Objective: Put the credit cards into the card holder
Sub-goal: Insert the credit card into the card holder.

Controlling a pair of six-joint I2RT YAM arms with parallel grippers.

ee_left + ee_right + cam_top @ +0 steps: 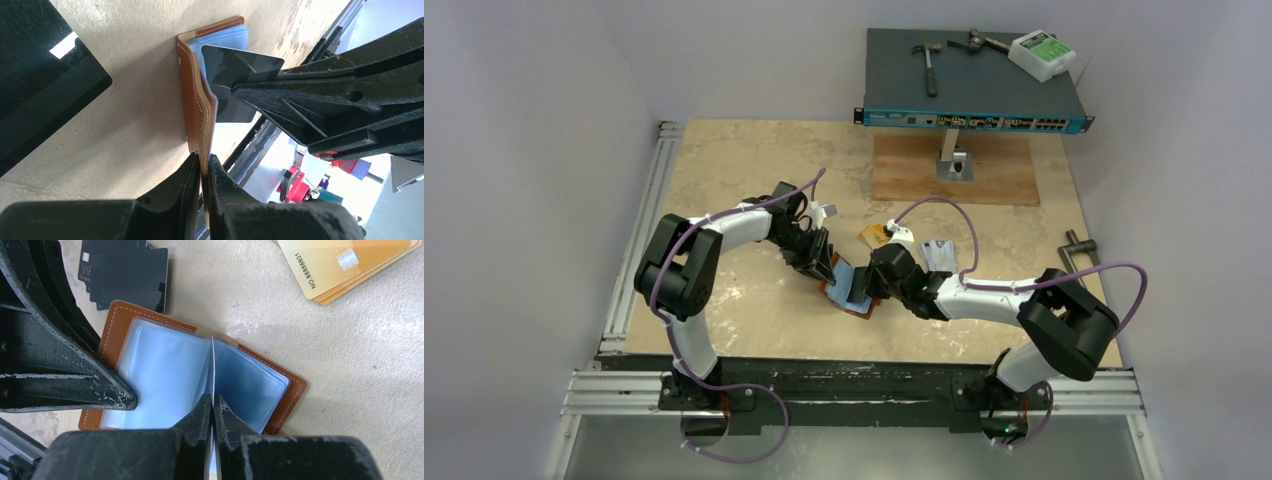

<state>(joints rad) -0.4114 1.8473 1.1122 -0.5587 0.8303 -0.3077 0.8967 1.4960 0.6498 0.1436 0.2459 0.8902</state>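
Right wrist: right gripper pinched on dark card, edge-on at open card holder fold.
Left wrist: left gripper clamped on card holder's brown edge.
Surroundings: black cards beside its corner, gold cards farther off.

Network switch on a stand (hammer atop); wooden board beneath.
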